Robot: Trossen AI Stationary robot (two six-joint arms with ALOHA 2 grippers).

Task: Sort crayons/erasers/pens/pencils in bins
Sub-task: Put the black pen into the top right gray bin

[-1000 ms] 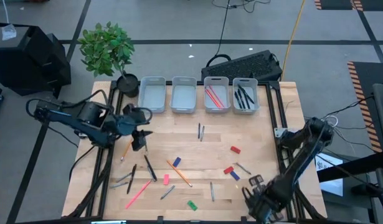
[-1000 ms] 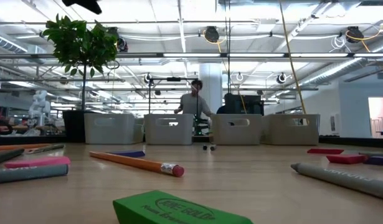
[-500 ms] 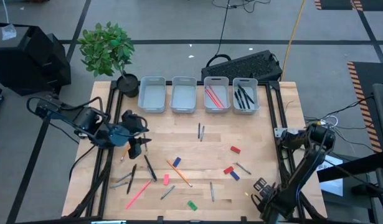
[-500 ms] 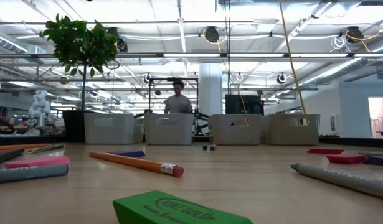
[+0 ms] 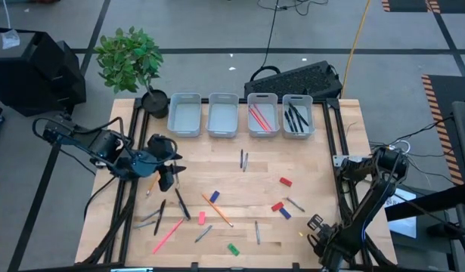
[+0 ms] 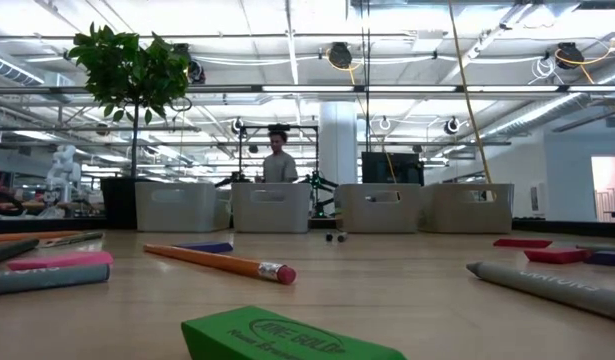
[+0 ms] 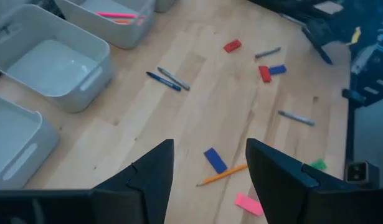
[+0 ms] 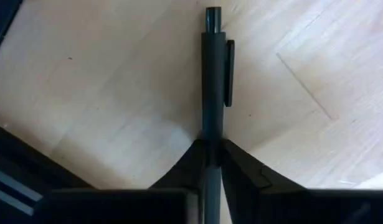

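Note:
Four pale bins (image 5: 185,113) (image 5: 223,113) (image 5: 262,113) (image 5: 297,113) stand in a row at the table's far edge. The third holds red sticks and the fourth dark pens. Erasers lie loose on the wood: red (image 5: 285,181), red (image 5: 277,205), blue, blue (image 5: 215,196), pink (image 5: 201,217), green (image 5: 232,248). Pencils (image 5: 217,208) and pens (image 5: 243,159) are scattered among them. My left gripper (image 5: 165,170) (image 7: 210,180) hovers open over the table's left part. My right gripper (image 5: 315,225) (image 8: 211,144), near the near right corner, is shut on a dark pen (image 8: 213,81). My right gripper pinches the dark pen's barrel (image 8: 211,134) between its two fingertips. The pen runs along the fingers. Its clip and button end (image 8: 213,15) sticks out ahead of them over the wood.
A black plant pot (image 5: 154,102) with a leafy plant stands at the far left corner, beside the first bin. A dark case (image 5: 296,78) lies beyond the bins. A person (image 6: 277,160) stands in the room behind the table.
My left gripper has drawn back a little toward the table's near edge, staying open. My right gripper has come down to the table and closed. The person behind the table has walked leftward in the low view.

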